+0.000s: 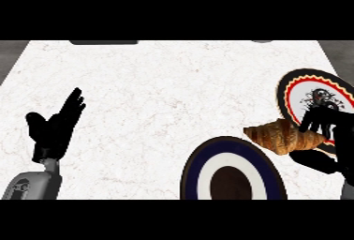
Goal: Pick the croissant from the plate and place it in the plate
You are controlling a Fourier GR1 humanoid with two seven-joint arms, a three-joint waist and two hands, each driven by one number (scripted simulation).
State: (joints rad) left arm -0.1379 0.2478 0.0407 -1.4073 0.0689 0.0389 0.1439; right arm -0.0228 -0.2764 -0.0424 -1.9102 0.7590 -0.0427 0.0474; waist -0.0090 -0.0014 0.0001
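A brown croissant (280, 136) hangs above the counter between two plates, its right end pinched by my right hand (326, 125), whose fingers and thumb curl round it. Behind that hand lies a plate with a black, red and white rim (298, 80) at the right edge, partly hidden by the hand. A dark blue plate with a white ring (198, 169) and a dark centre lies near the lower edge, just below and left of the croissant. My left hand (54, 129) rests open at the far left, fingers pointing up.
The white marble counter (159, 89) stretches across the view. A dark object (104, 42) sits at the counter's far edge at the top left. Grey floor (10, 54) shows beyond the left and right edges.
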